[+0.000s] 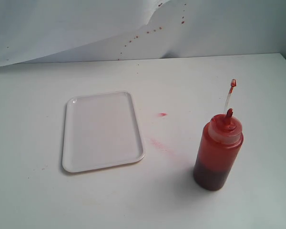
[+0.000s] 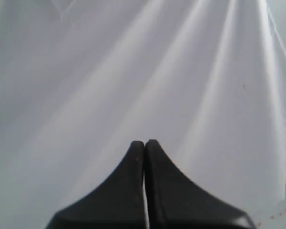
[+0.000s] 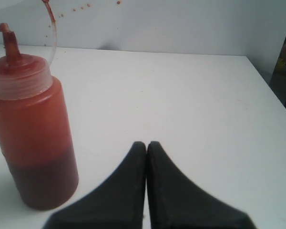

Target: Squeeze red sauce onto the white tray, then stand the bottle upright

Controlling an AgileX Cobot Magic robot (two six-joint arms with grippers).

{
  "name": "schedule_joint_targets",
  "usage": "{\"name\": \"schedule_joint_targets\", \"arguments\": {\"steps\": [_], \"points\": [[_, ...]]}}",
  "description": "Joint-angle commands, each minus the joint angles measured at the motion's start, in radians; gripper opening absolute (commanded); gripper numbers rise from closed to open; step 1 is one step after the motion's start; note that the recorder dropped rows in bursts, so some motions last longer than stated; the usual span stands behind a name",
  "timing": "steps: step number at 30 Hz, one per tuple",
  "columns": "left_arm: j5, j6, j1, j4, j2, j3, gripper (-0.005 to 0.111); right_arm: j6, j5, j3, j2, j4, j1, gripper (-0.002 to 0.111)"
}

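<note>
One bottle (image 1: 218, 151) is stood upright on the counter (image 1: 181, 205), to the right of the white tray (image 1: 103, 131) and apart from it. Red sauce (image 1: 209, 175) is seen in its lower part. The left gripper (image 2: 144, 143) and right gripper (image 3: 147, 144) are pressed closed, with nothing held.

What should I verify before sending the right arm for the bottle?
1. Bottle upright on the table: ok.
2. Tip cap off the nozzle: ok.
3. Red sauce inside, filling the lower part: ok.
4. White tray flat, apart from the bottle, no sauce on it: ok.
5. Right pincer open for the grasp: not ok, shut.
6. Left pincer clear of tray and bottle: ok, shut.
</note>
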Motion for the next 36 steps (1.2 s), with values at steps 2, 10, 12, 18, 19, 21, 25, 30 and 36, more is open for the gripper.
{"name": "schedule_joint_targets", "arguments": {"steps": [2,10,12,18,19,21,25,30,36], "points": [[-0.095,-0.164,0.002,0.0,-0.003,0.004,0.0,-0.007,-0.012,0.003,-0.005,0.0,-0.001,0.0],[-0.574,-0.617,0.002,0.59,0.892,-0.289,0.0,-0.005,-0.012,0.003,-0.005,0.0,-0.001,0.0],[-0.844,-0.69,0.002,0.838,1.211,-0.43,0.0,-0.005,-0.012,0.003,-0.005,0.0,-0.001,0.0],[-0.844,-0.835,-0.098,1.184,1.639,-0.669,0.0,-0.005,-0.012,0.003,-0.005,0.0,-0.001,0.0],[-0.844,-0.839,-0.122,1.197,1.684,-0.697,0.0,-0.005,-0.012,0.003,-0.005,0.0,-0.001,0.0],[-0.844,-0.837,-0.192,1.201,1.794,-0.744,0.0,-0.005,-0.012,0.003,-0.005,0.0,-0.001,0.0],[-0.844,-0.835,-0.32,1.201,1.916,-0.828,0.0,-0.008,-0.012,0.003,-0.005,0.0,-0.001,0.0],[-0.844,-0.842,-0.353,1.201,1.95,-0.911,0.0,-0.008,-0.012,0.003,-0.005,0.0,-0.001,0.0],[-0.844,-0.853,-0.224,1.356,1.824,-0.914,0.0,-0.008,-0.012,0.003,-0.005,0.0,-0.001,0.0]]}}
